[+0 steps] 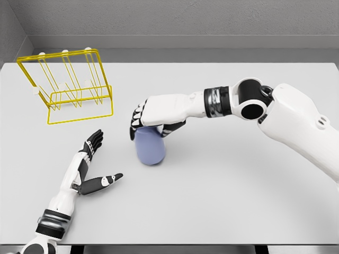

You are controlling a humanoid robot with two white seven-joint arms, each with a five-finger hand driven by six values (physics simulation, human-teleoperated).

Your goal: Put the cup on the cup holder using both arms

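Note:
A blue cup [150, 148] stands near the middle of the white table [222, 201]. My right hand [151, 123] reaches in from the right and is curled over the cup's top, fingers wrapped down its far side. My left hand [95, 159] lies to the cup's left, low over the table, palm turned toward the cup, fingers spread and thumb pointing right, holding nothing. The yellow wire cup holder [69, 87] stands at the table's far left, a short gap from both hands.
A grey wall runs behind the table's far edge. The table's front edge lies close below my left forearm [58, 209]. My right upper arm [296, 121] crosses the table's right side.

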